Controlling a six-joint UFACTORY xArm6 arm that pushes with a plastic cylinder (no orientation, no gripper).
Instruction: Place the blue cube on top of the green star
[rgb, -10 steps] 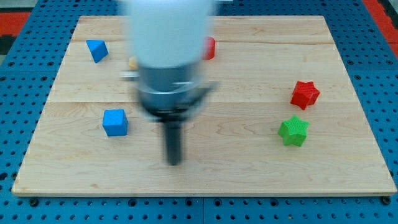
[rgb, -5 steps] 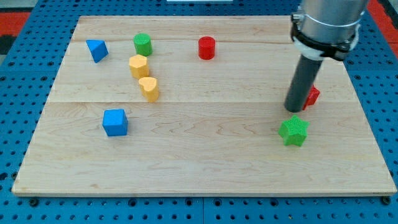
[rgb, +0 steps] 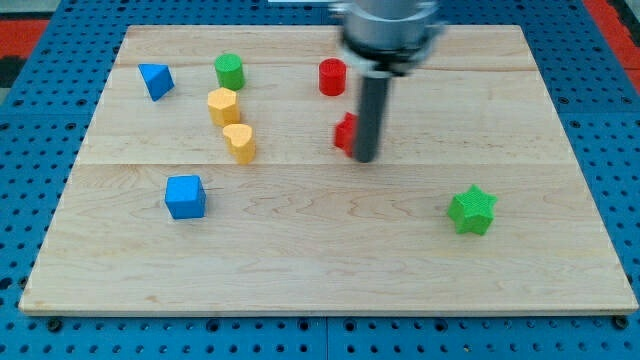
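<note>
While blue cube (rgb: 185, 196) lies left, my tip (rgb: 366, 158) centre.

My feed is bright and evenly lit; the board (rgb: 330, 270) is sharp with soft shadows, but my rod (rgb: 368, 115) smears (motion blur).

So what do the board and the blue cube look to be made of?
The board looks like pale wood with a matte finish: grain lines and plank seams show. The blue cube looks like plastic, solid in colour and matte; possibly printed, but the view is too coarse to confirm.
</note>
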